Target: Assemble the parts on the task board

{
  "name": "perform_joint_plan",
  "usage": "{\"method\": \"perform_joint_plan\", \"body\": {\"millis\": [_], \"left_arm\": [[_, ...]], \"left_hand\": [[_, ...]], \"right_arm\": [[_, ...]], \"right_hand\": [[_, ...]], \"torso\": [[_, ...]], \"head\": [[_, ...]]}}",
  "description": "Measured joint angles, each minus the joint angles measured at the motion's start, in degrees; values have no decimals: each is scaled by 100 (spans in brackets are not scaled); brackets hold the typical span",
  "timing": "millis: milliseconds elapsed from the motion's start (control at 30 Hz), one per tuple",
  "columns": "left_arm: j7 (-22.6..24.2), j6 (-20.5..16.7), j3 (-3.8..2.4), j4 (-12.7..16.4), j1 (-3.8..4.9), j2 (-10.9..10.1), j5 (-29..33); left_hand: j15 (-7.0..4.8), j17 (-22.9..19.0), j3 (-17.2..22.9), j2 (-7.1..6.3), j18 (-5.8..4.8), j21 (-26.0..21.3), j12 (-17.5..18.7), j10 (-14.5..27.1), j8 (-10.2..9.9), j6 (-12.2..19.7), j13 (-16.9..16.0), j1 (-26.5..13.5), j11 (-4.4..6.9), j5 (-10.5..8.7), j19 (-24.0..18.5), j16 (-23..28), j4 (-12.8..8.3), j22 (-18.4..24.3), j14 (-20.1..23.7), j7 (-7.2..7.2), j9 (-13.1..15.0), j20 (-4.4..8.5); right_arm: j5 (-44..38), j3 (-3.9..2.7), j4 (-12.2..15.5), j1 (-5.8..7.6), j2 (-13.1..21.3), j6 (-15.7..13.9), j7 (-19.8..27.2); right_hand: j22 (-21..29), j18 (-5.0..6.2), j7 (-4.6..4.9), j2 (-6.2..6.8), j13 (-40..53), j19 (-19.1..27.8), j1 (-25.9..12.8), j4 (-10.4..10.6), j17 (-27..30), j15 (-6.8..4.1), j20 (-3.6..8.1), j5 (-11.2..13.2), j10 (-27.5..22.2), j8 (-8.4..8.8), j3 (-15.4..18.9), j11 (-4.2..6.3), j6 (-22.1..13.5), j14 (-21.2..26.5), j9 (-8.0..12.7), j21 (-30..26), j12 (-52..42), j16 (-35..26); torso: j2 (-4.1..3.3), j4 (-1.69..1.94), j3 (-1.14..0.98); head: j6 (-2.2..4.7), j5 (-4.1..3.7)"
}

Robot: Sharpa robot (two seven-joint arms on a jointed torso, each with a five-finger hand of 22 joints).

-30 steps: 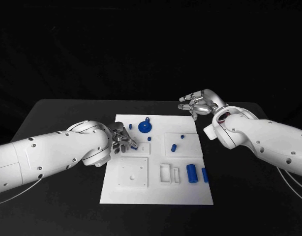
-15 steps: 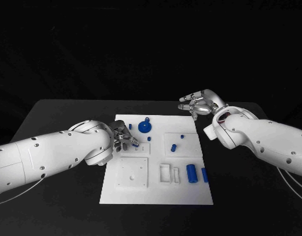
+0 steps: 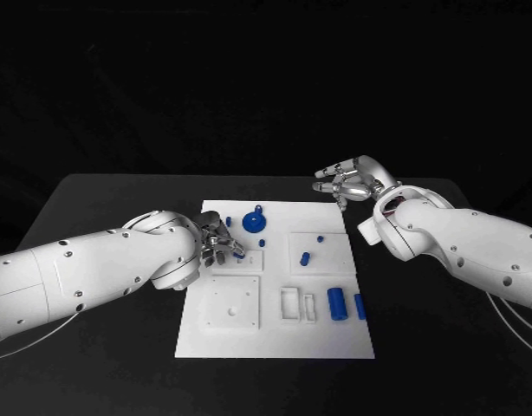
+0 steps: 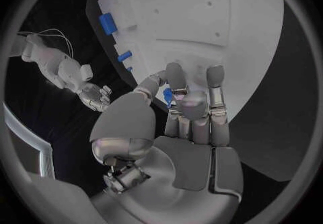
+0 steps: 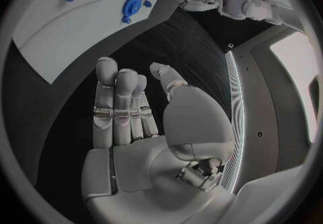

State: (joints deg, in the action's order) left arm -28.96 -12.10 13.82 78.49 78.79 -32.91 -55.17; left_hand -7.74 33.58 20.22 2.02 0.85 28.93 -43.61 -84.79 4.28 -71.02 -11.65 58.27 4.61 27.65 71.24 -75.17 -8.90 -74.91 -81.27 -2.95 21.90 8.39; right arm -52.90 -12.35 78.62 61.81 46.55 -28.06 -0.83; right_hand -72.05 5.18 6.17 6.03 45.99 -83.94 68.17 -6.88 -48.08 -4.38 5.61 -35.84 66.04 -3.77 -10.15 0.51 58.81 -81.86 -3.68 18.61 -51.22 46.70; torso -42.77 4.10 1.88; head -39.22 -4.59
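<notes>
The white task board (image 3: 279, 342) lies in the middle of the black table. My left hand (image 3: 220, 242) hovers over the board's left edge and pinches a small blue part (image 4: 166, 95) between thumb and a fingertip, close above the board (image 4: 202, 19). On the board are a round blue disc (image 3: 255, 226), a small peg (image 3: 229, 222), three short blue pieces (image 3: 305, 257) and two blue cylinders (image 3: 337, 302) near the right edge. My right hand (image 3: 351, 184) hangs past the board's far right corner, fingers apart (image 5: 118, 105), holding nothing.
Raised white square blocks (image 3: 234, 305) and slotted holders (image 3: 291, 303) stand on the board's near half. Bare black table (image 3: 116, 208) surrounds the board on all sides. My left forearm (image 3: 79, 277) covers the table left of the board.
My left hand has crept a little farther over the board with the small blue part. The right hand has stayed where it was.
</notes>
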Motion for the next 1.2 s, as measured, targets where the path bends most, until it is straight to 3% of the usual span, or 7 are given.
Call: {"method": "perform_joint_plan", "body": {"millis": [1200], "left_arm": [[-23,377,-26,-39,-15,-11,-200]], "left_hand": [[4,-44,13,-47,0,0,0,0,0,0,15,47,0,-68,0,0,13,-1,16,0,0,0]], "right_arm": [[4,0,-21,-39,-10,10,-8]], "right_hand": [[6,-1,-2,0,1,0,0,0,2,0,0,1,-11,0,0,11,-2,0,0,0,0,0]], "torso": [[4,3,6]], "head": [[-50,-5]]}}
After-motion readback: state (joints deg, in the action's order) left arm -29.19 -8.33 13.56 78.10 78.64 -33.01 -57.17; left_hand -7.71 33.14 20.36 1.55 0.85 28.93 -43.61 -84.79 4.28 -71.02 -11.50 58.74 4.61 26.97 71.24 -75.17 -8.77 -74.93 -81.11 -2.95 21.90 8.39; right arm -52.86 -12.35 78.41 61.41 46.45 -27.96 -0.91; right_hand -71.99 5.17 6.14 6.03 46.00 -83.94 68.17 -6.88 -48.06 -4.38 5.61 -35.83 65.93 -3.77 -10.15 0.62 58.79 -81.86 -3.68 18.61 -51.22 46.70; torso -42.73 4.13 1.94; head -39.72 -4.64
